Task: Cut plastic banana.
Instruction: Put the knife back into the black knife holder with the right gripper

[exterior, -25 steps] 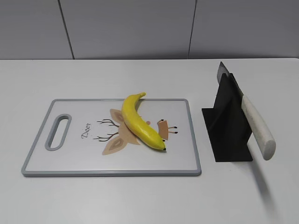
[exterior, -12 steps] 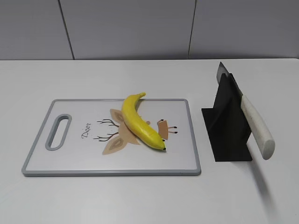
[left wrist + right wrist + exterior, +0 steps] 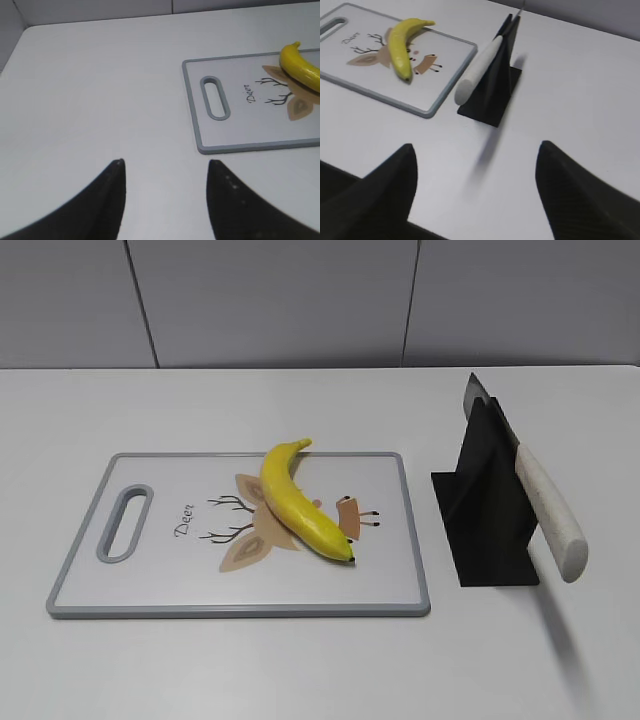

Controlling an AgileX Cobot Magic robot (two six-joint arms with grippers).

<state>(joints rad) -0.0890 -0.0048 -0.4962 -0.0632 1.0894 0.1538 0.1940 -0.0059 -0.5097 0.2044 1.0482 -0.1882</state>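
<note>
Plastic banana on cutting board; knife in black stand.

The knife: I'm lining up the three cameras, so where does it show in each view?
Exterior: knife at right, leaning in the black stand.
Left wrist: not in view.
Right wrist: knife at upper centre, in the same stand.
Shared landmark: the cutting board, left of the stand.

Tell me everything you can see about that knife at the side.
The knife has a pale, speckled cream handle and a grey blade. It rests tilted in a black stand, blade slotted in and pointing up and away, handle jutting out toward the camera. It stands on the white table, right of the cutting board. Nothing grips it.
</note>
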